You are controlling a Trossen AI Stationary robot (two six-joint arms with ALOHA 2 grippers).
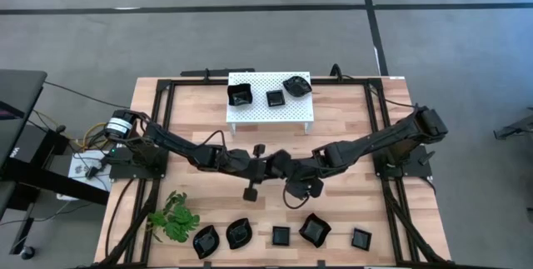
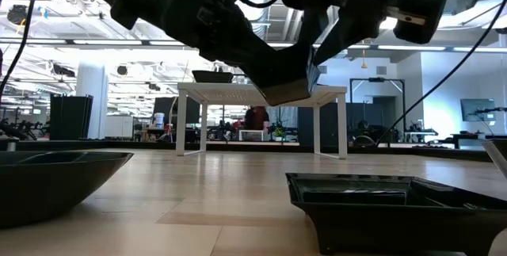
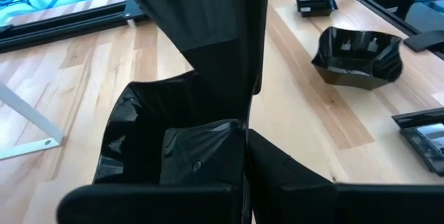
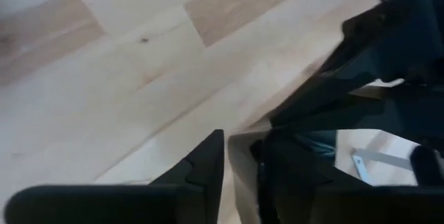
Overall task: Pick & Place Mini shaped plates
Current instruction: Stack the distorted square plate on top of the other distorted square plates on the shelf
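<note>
My left gripper (image 3: 244, 137) was clamped on a glossy black dish (image 3: 163, 151), which hung in the air over the middle of the wooden table (image 1: 200, 111). My right gripper (image 4: 239, 161) sat right against it, its fingers a little apart, with pale table showing through the gap.

The risks, as I judged them:
- My hold was only on the dish's edge. The glaze looked slick, so it could have slid or tipped out.
- My two wrists were crowded together, and a careless pull-away by the right arm could have knocked the dish loose.
- A drop from there could have chipped the dish or bounced it toward the row of mini plates (image 1: 281, 236) along the bottom of the high frame.

Each view showed something the others did not:
- The high view alone showed the whole layout: the white perforated platform (image 1: 258, 112) at top centre carrying three plates, and the plant sprig (image 1: 173, 216) at lower left. It buried the dish itself among the arms.
- The low view showed the dish clear of the table, level with the platform top behind it.
- My left wrist view showed the grip itself, plus a wavy-edged dish (image 3: 357, 57) at upper right.
</note>
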